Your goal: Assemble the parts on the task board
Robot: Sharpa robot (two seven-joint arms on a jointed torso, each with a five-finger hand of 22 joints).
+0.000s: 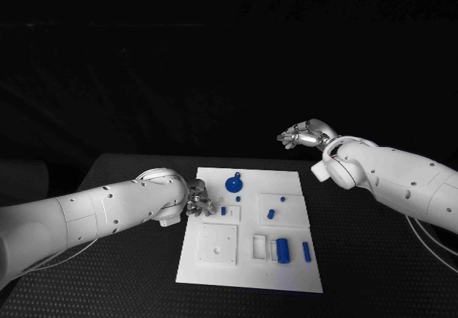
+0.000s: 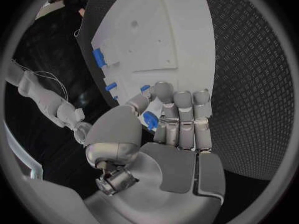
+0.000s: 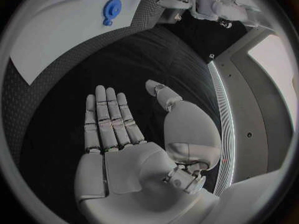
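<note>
A small blue part [image 2: 150, 120] is being approached by the closing left hand [image 2: 163, 129] over the task board [image 1: 291, 187]; the right hand [image 3: 127, 149] is being held flat, fingers extended together, nothing grasped.

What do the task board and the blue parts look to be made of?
Task board: probably matte white plastic, with flat, dull faces and recessed pockets. Blue round part: likely smooth moulded plastic, evenly coloured. Table: black, with a fine textured grid, possibly a rubber mat.

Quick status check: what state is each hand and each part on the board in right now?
left hand: closing toward a small blue part at the task board edge.
right hand: open, flat, off the board.
round blue part: lying flat on the board.
blue cylinder: lying on its side.
blue pin: lying beside it, apart.
</note>
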